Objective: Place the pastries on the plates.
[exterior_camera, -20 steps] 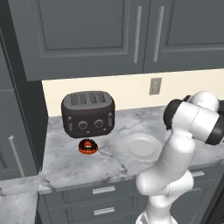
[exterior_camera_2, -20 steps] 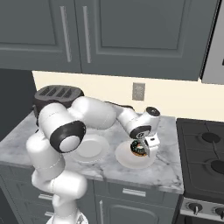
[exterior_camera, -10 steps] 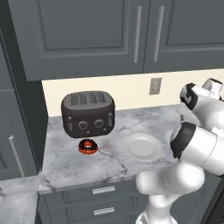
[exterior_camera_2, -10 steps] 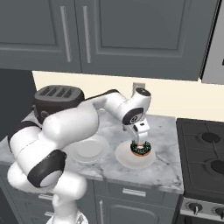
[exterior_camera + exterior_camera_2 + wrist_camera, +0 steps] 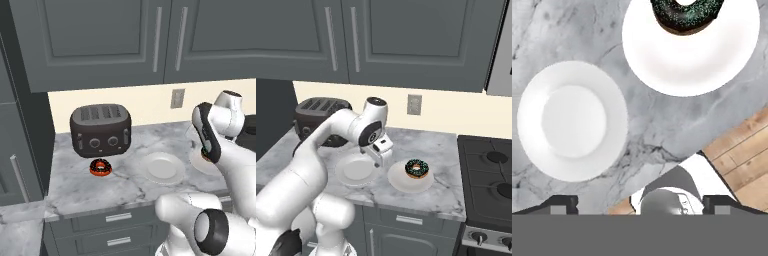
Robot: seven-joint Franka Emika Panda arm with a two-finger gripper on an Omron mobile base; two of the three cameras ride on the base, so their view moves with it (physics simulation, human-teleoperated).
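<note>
Marble counter (image 5: 120, 185), red doughnut (image 5: 100, 167), toaster (image 5: 100, 131)

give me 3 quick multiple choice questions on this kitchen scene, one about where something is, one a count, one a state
1. Where is the red-sprinkled doughnut?
A. on the counter in front of the toaster
B. on a plate
C. on the stove

2. How many white plates are on the counter?
A. one
B. two
C. three

3. What is the state of the plate nearer the toaster?
A. holds a doughnut
B. flipped over
C. bare

Answers:
1. A: it lies on the marble counter just before the toaster, off both plates.
2. B: the hand view shows two plates side by side.
3. C: only the other plate carries the green-sprinkled doughnut.
</note>
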